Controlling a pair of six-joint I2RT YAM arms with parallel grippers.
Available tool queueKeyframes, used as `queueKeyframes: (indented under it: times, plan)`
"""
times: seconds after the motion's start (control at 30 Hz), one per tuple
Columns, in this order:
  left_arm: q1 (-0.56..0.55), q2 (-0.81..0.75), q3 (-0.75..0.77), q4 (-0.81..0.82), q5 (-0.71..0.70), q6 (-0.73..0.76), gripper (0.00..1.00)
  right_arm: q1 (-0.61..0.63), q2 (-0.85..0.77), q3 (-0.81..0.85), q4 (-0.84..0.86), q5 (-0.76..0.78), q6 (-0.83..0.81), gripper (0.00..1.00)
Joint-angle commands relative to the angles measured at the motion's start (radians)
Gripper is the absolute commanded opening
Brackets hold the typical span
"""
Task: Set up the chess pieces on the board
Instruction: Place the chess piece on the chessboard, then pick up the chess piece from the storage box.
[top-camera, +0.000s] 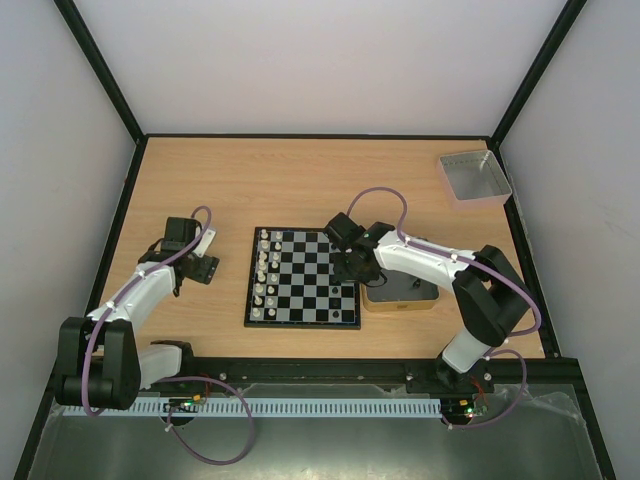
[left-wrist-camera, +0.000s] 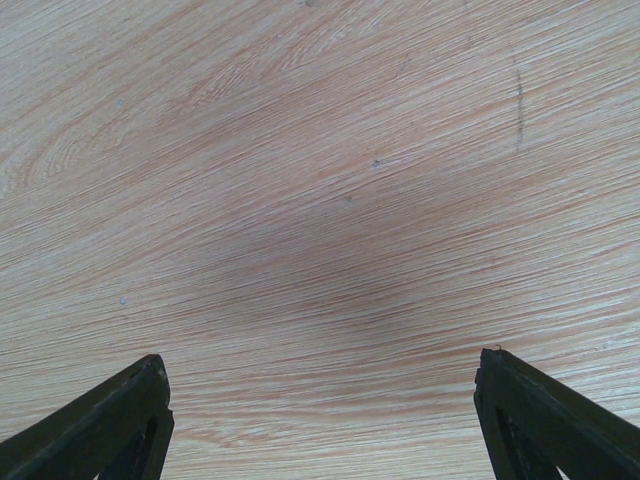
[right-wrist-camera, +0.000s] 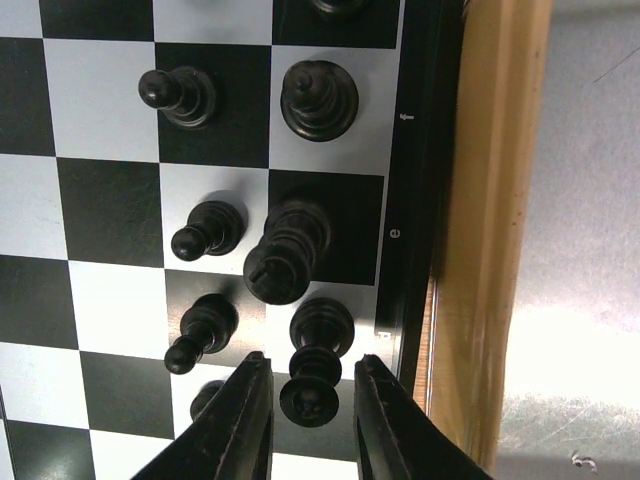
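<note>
The board (top-camera: 300, 323) lies in the middle of the table. Whitish chess pieces (top-camera: 264, 275) stand in its two left columns. In the right wrist view, several black pieces stand on the squares by the board's dark border (right-wrist-camera: 415, 200): a tall piece (right-wrist-camera: 290, 250), pawns (right-wrist-camera: 205, 228) and another back-row piece (right-wrist-camera: 320, 98). My right gripper (right-wrist-camera: 308, 385) straddles an upright black piece (right-wrist-camera: 318, 350) on an edge square; it is open, with a thin gap on each side. My left gripper (left-wrist-camera: 320, 400) hangs wide open over bare wood, left of the board.
A gold-tan tin (top-camera: 400, 297) sits tight against the board's right edge, under my right arm; its wall (right-wrist-camera: 490, 200) shows beside the border. A grey square tray (top-camera: 474, 176) stands at the back right corner. Black frame rails edge the table.
</note>
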Motion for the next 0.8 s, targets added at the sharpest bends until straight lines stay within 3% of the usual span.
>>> queueKeyframes:
  times: [0.0, 0.33, 0.47, 0.77]
  plan:
    - [0.005, -0.007, -0.010, 0.000, 0.006, -0.001, 0.83, 0.007, -0.002, 0.014, -0.014, 0.022, 0.008, 0.22]
    - [0.005, -0.006, -0.009, -0.003, 0.004, -0.001, 0.83, 0.005, -0.059, 0.047, -0.068, 0.031, -0.009, 0.28]
    - [0.005, -0.004, -0.010, -0.003, 0.003, 0.000, 0.83, -0.003, -0.127, 0.043, -0.122, 0.100, -0.007, 0.29]
    - [0.005, -0.005, -0.009, -0.002, 0.006, -0.001, 0.83, -0.301, -0.257, -0.039, -0.144, 0.141, -0.074, 0.37]
